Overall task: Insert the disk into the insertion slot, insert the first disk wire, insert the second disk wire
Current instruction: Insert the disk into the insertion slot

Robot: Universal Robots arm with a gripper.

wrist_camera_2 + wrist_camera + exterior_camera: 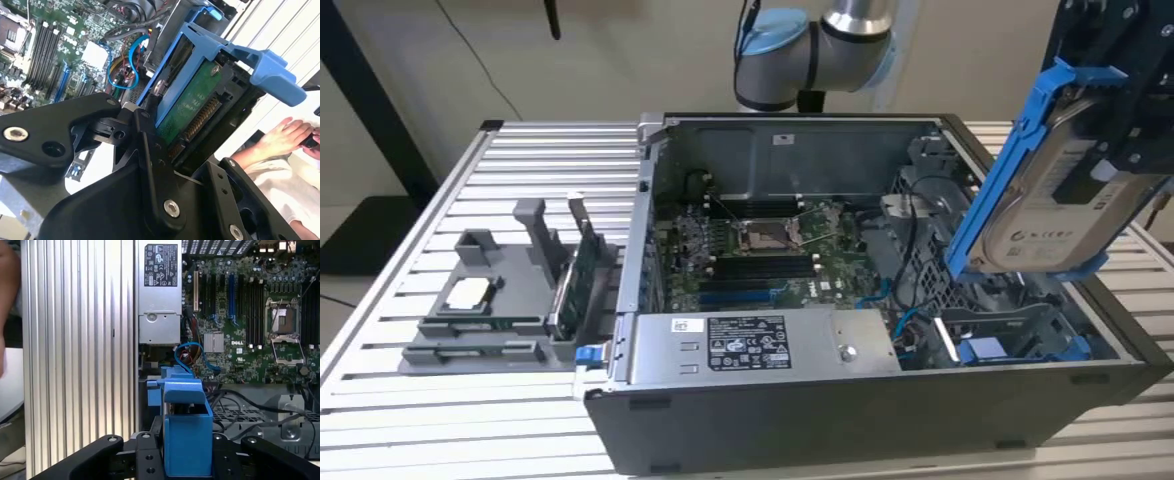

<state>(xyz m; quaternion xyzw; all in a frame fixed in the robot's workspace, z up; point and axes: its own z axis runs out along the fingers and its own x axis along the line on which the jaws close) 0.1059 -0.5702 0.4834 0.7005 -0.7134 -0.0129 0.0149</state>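
Holding disk [1047, 190] aloft, tilted, at 3 o'clock over case [854, 420]. Gripper [1110, 112] clamped on its sides, probably to leave leading edge free for slot [1007, 322] at 4 o'clock. Not yet inserted.

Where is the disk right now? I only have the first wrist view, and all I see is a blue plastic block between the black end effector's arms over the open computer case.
Observer: In the exterior view the disk, a silver metal hard drive in a bright blue plastic carrier frame, hangs tilted in the air over the case's dark grey metal drive cage, outside it.
Operator: Is it gripped?
Observer: In the second wrist view the black end effector is shut on the carrier frame.
Operator: Anything in the cage?
Observer: Another blue-fronted carrier sits low in it, at the exterior view's right.
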